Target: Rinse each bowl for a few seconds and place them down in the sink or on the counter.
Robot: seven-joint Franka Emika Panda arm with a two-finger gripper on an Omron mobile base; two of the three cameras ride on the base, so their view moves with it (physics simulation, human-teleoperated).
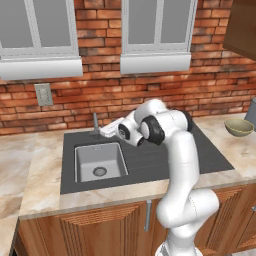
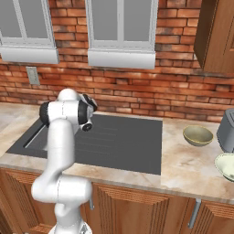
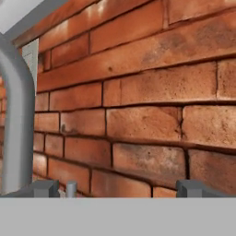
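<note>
Spread wide and empty, gripper [image 3: 117, 188] aimed at brick wall [image 3: 138, 106], fingertips [image 3: 44, 188] level with the faucet's lower stem. Just left of the hand: grey faucet [image 3: 16, 115], rising close beside the left finger. Below and left of the hand: sink [image 1: 145, 162] with light square basin [image 1: 97, 162], holding nothing. Far right of the hand, well apart, on the counter [image 2: 183, 164]: olive-tan bowl [image 2: 198, 135]; farther right still, paler bowl [image 2: 226, 165], cut off by the frame edge. No bowl grasped yet. Risks, as judged: clipping the faucet when swinging away, given so little clearance; knocking the nearer bowl toward the grey appliance [image 2: 226, 130] on a long reach right.
</note>
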